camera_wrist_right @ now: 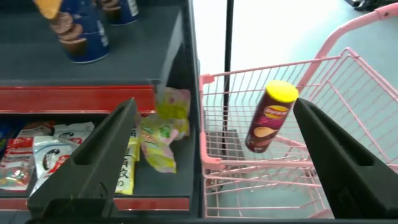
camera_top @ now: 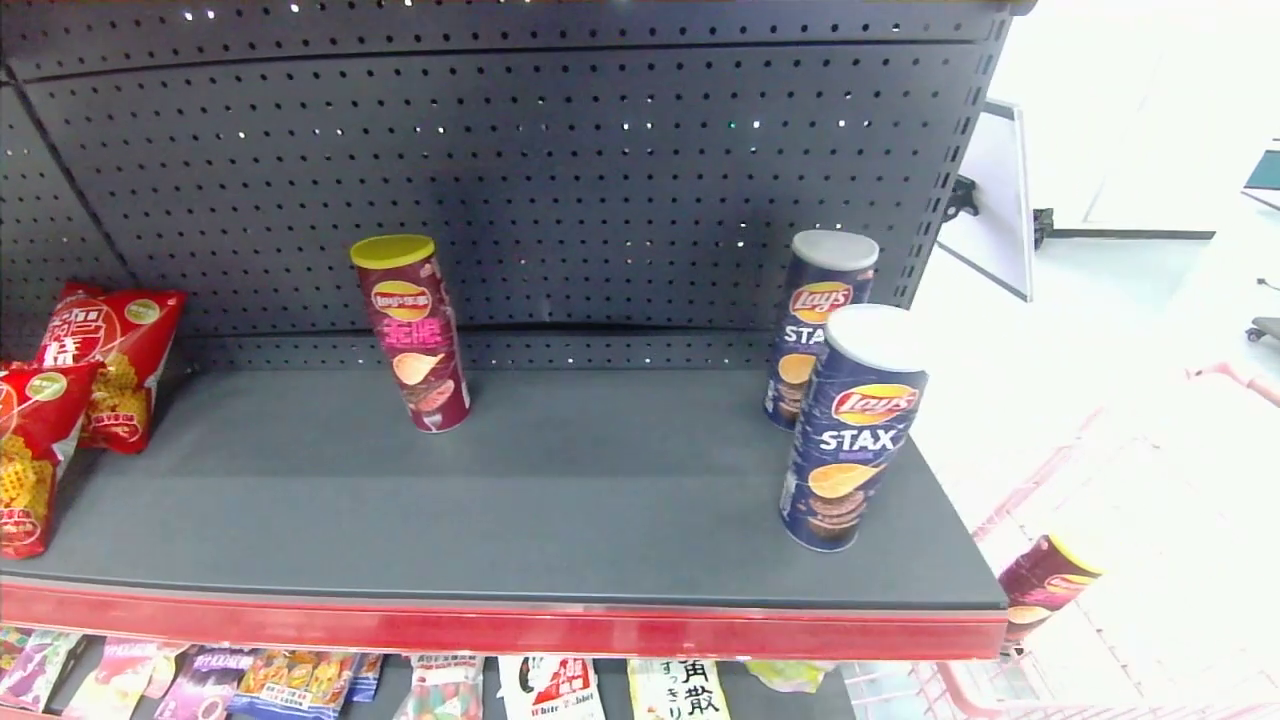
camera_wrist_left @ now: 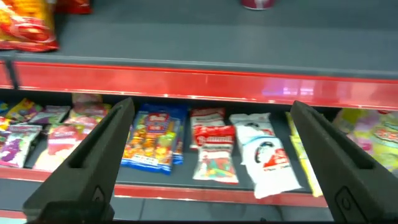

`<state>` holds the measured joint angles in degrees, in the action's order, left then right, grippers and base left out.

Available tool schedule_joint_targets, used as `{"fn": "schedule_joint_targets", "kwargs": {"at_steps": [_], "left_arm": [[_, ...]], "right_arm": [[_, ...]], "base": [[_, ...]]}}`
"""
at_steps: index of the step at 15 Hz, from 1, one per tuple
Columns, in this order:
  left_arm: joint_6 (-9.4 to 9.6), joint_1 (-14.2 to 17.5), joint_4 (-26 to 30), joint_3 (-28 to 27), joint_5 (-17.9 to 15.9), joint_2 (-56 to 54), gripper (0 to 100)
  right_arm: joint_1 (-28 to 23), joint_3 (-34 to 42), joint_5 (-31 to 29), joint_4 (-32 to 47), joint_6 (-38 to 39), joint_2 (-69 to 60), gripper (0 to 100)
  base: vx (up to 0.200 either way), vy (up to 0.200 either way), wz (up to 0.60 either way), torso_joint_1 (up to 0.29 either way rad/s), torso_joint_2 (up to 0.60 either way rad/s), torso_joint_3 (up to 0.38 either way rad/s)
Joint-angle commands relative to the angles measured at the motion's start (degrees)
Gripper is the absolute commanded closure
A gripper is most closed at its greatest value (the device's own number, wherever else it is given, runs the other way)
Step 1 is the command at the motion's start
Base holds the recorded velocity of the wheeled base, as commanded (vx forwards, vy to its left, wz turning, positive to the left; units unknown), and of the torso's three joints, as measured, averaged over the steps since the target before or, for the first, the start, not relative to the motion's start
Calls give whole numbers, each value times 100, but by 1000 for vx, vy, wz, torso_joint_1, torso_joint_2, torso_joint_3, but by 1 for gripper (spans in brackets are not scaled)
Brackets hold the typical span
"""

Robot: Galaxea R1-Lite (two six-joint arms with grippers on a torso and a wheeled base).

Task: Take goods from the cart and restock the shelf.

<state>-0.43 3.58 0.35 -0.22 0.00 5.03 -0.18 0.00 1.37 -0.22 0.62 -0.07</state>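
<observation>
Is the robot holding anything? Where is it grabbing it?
Nothing is held. Left gripper and right gripper are open; the maroon can sits apart in the cart.

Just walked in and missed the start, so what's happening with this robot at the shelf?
It's restocking chip cans from the pink cart. On the shelf stand a maroon can, a front blue can and a rear blue can. A spare can sits tilted in the cart. The left claw and right claw are open and empty, the right one facing the cart.

Base of maroon can (camera_top: 1048, 582) behind shelf lip (camera_top: 500, 628); red snack bags (camera_top: 28, 455) cut by L edge, btm-tier pkts (camera_top: 552, 692) cropped.
</observation>
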Motion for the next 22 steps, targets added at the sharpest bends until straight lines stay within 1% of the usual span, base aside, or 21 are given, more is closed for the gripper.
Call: {"fn": "schedule_joint_targets", "kwargs": {"at_steps": [1, 19, 22], "left_arm": [[-1, 2, 0, -4, 0, -2, 0], [-1, 2, 0, 4, 0, -2, 0], [-19, 2, 0, 4, 0, -2, 0]], "right_arm": [[1, 0, 4, -4, -1, 7, 0], [1, 0, 4, -4, -1, 7, 0], [1, 0, 4, -4, -1, 7, 0]], "base": [[0, -200, 0, 2, 2, -2], [0, -200, 0, 2, 2, 3], [0, 0, 0, 0, 0, 0]]}}
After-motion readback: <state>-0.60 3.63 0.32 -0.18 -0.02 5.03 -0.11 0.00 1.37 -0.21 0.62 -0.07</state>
